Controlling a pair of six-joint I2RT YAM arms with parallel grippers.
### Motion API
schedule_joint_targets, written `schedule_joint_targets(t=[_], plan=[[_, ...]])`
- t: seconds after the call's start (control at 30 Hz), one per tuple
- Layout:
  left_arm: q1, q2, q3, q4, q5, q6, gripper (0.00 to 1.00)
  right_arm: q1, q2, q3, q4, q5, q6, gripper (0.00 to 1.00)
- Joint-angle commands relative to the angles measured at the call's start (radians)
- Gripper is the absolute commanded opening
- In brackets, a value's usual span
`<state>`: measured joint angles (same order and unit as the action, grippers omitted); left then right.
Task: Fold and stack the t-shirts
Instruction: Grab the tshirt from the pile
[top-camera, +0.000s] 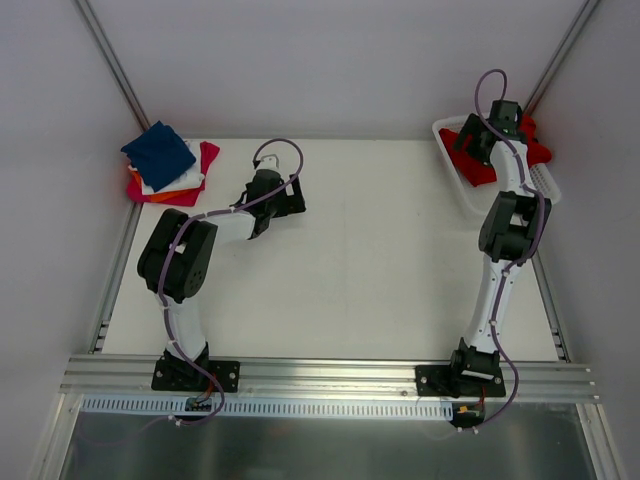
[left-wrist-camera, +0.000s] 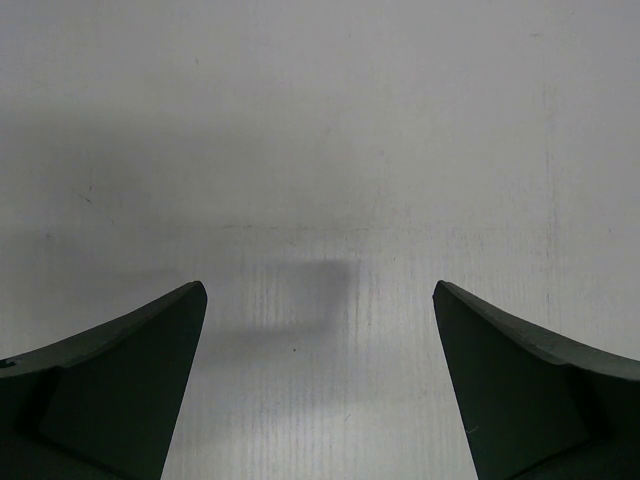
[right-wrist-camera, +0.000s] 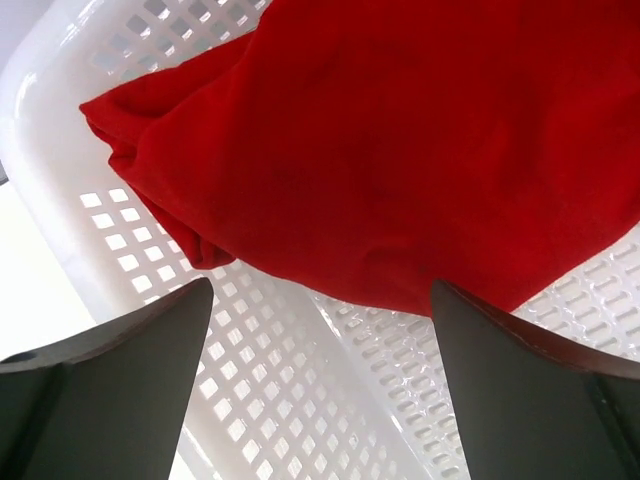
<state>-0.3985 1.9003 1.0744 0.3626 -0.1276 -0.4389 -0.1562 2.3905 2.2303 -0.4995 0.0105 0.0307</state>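
Hovering over basket (right-wrist-camera: 290, 400), R gripper (right-wrist-camera: 320, 290) was spread, empty.
Target red tee (right-wrist-camera: 380, 150) lay close at its 12 o'clock.

Folded t-shirts (top-camera: 165, 160) far left; loose t-shirt (right-wrist-camera: 400, 150) in basket (right-wrist-camera: 250, 400) far right

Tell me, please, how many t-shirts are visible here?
5. Four sit folded in the far-left stack: navy on top, then white, orange and magenta. One red shirt lies in the mesh basket at far right. Others may be hidden underneath.
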Motion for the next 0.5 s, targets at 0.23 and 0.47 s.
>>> schedule_joint_targets(t=[0.23,0.47], plan=[[0.004,-0.012,0.002,0.039,0.025,-0.018,0.99,-0.068,0.067,-0.021,0.047,-0.135,0.106,0.92],[0.007,-0.010,0.002,0.039,0.032,-0.020,0.99,-0.094,0.050,-0.113,0.125,-0.210,0.161,0.91]])
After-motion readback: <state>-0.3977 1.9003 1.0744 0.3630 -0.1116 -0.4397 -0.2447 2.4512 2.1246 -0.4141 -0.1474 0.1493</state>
